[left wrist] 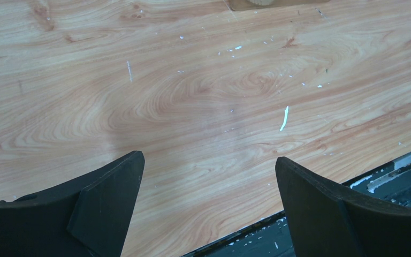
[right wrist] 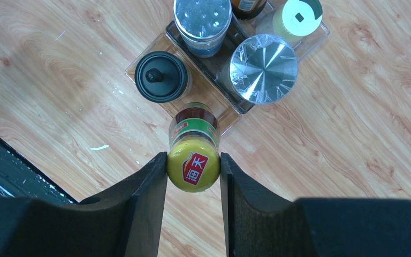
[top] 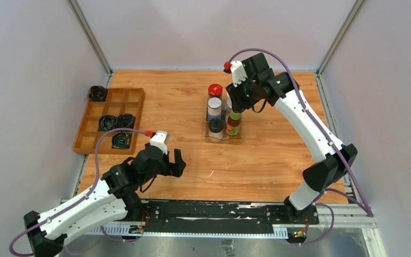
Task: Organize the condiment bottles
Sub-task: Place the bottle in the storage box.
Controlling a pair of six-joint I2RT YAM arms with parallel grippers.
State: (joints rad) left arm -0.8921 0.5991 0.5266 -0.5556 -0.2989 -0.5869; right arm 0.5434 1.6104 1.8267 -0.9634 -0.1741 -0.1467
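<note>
Right tool [right wrist: 193, 159] clamps the yellow-capped brown sauce bottle [right wrist: 195, 127] by its cap, likely so it drops straight into the clear tray's [top: 222, 141] free corner beside the black-capped jar [right wrist: 161, 76] — left tool [left wrist: 208, 158] hangs wide open, empty, over the surface [left wrist: 192, 80].

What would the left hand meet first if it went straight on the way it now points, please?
Most likely the bare wooden tabletop: the left hand is open, empty and angled down at it, and nothing lies in that line. Depth is hard to judge from the wrist view alone.
</note>
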